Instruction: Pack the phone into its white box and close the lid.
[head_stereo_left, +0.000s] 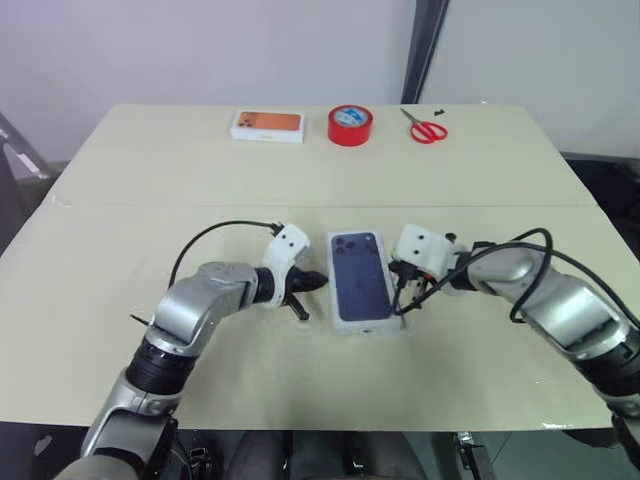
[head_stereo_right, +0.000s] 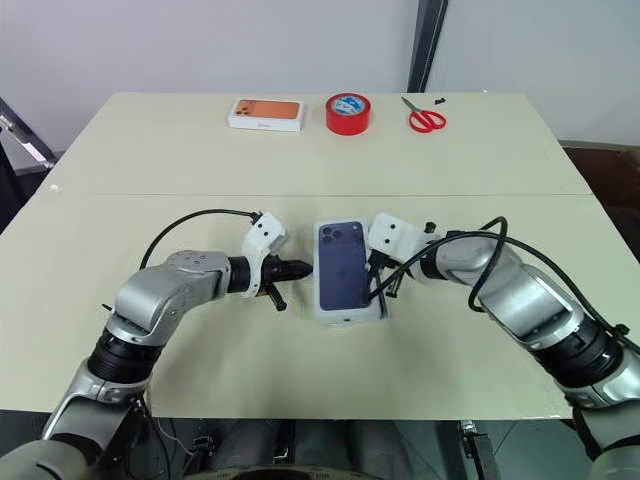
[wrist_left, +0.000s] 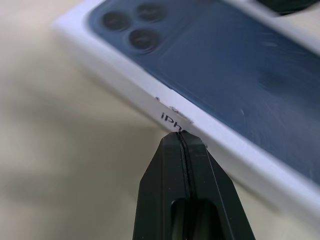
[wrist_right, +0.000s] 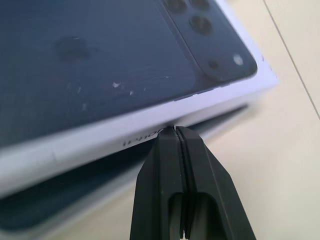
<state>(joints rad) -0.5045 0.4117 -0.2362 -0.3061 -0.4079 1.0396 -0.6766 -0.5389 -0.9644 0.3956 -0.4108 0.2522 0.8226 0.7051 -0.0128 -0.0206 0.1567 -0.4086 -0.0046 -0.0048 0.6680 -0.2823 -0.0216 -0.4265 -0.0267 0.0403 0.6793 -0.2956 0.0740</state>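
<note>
At table centre, left gripper (wrist_left: 184, 136) pressed together, empty, tips touching left side wall of lid (head_stereo_left: 360, 276). Right gripper (wrist_right: 172, 131) likewise pressed together, empty, tips against lid's right side wall. Lid printed face up, sits tilted on white box (wrist_right: 125, 187): right edge raised, dark gap beneath. Phone hidden under lid. Far table (head_stereo_left: 150, 180) edge: white box with orange top (head_stereo_left: 267, 125), red tape roll (head_stereo_left: 350, 125), red scissors (head_stereo_left: 427, 128), well apart from grippers.

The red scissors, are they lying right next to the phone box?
No, the red scissors lie at the table's far edge, well apart from the lid.
</note>
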